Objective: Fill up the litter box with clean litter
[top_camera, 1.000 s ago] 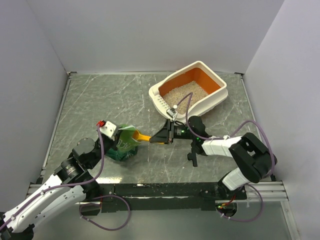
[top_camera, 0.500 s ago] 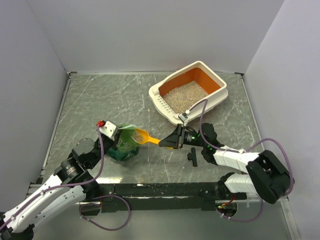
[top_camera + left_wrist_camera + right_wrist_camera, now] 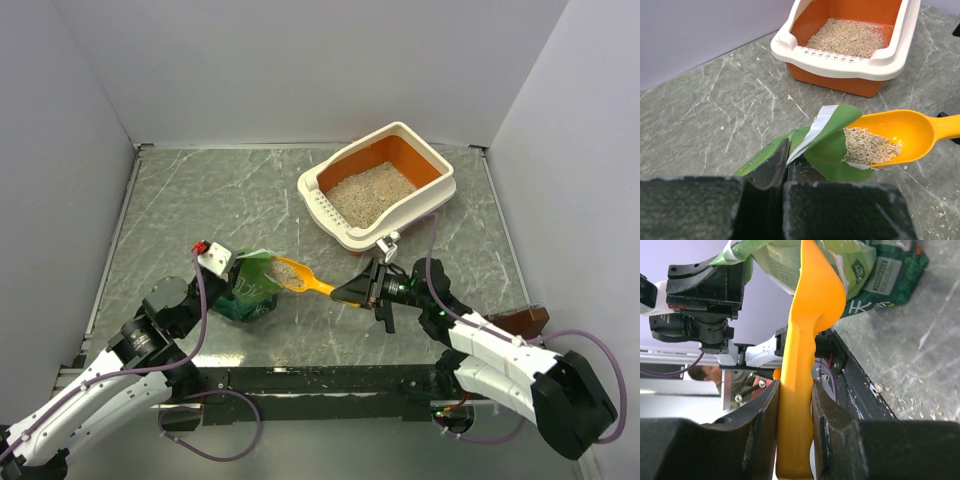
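The litter box point(image 3: 322, 205) is sitting at the far right of the grey marbled table point(image 3: 190, 200), well apart from the left arm. A layer of clean litter point(image 3: 365, 192) is lying over part of its orange floor. A portion of scooped litter point(image 3: 867, 146) is being held in the bowl of a yellow-orange scoop point(image 3: 300, 276). The bowl is being kept level at the mouth of a green bag point(image 3: 245, 295), touching the bag's folded lip. The scoop's handle is being clamped between the 2 fingers of the right gripper point(image 3: 795, 440). The bag's top edge is being pinched by the left gripper point(image 3: 786, 162), its jaws closed on the foil. Loose grains point(image 3: 941, 214) are lying scattered on the table near the bag.
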Robot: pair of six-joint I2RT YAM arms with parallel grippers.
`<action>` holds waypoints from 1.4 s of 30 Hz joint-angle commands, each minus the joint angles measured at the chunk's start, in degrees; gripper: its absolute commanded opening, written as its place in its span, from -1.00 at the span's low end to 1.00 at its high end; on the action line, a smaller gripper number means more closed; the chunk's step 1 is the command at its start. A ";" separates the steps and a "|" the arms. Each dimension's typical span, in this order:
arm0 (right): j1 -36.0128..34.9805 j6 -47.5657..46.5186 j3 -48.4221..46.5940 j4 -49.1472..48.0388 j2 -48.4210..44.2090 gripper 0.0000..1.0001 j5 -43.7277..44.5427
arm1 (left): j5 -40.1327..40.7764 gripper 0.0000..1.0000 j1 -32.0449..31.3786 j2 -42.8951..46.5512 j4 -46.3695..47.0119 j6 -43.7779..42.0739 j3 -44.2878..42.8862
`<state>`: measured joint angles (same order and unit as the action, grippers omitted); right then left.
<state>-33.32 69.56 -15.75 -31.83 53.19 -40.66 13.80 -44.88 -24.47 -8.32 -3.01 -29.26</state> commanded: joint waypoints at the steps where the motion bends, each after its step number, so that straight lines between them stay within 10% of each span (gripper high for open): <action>1: 0.27 1.46 0.19 5.72 -6.24 -1.00 1.99 | -0.09 -0.99 -0.29 0.74 5.68 -0.07 -0.89; 24: 0.27 7.61 -7.89 18.21 -19.79 -1.00 27.55 | 0.17 -0.99 -0.29 1.70 5.42 0.54 -1.24; 42: 0.45 -5.38 -19.39 15.64 -0.74 -1.00 60.52 | 0.35 -0.99 -1.78 3.29 5.68 0.63 -0.98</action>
<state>-33.21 71.57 -27.44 -15.59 48.90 10.44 14.52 -45.69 -22.65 -8.49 -3.36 -29.26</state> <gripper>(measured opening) 0.341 0.013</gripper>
